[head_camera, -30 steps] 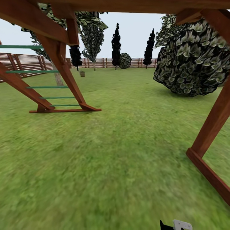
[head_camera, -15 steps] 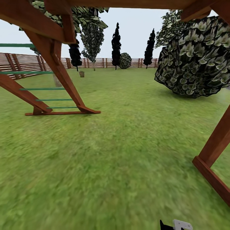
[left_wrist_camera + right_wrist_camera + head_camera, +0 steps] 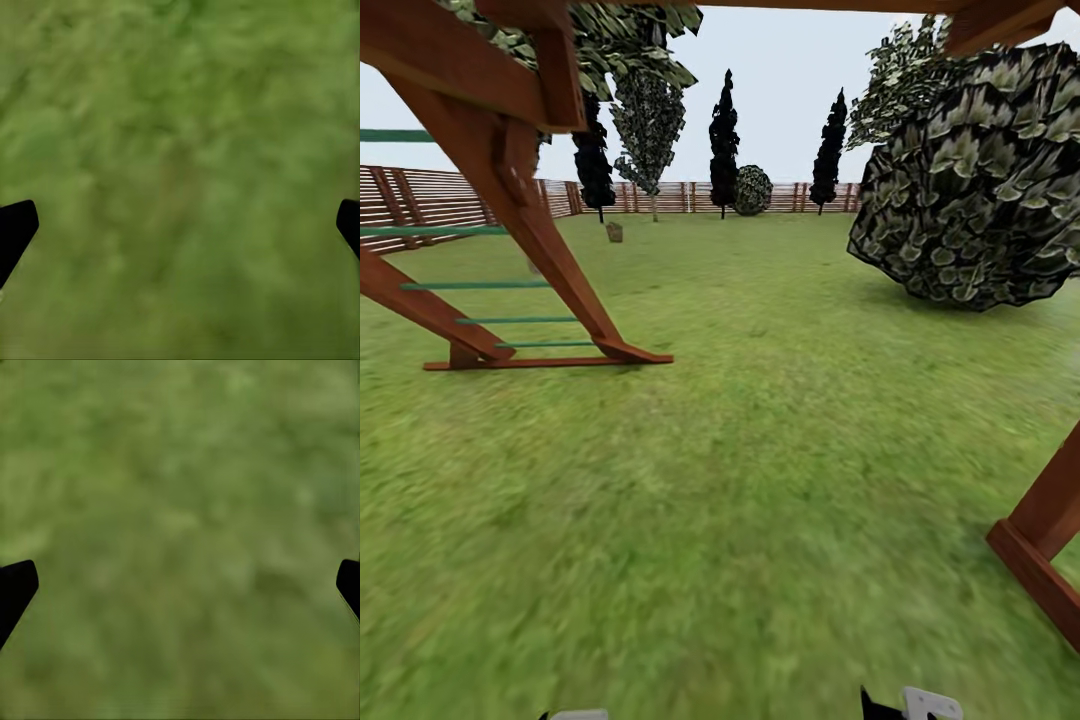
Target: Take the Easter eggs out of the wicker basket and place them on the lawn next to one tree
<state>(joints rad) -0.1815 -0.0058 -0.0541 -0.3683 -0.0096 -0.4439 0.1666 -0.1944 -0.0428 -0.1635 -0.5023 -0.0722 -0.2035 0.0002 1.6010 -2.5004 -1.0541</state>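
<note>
A small brown thing [image 3: 615,232] far across the lawn [image 3: 760,450] is too tiny to identify.

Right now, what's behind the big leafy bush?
Behind the big bush you can see a leafy treetop, sky, and the wooden fence beside it. The bush covers whatever stands right behind it.

Camera advanced: wooden ladder frame [image 3: 510,250] slid toward 9 o'clock, right post [image 3: 1045,540] toward 4 o'clock; left arm tip [image 3: 575,714] now at 6 o'clock.
</note>
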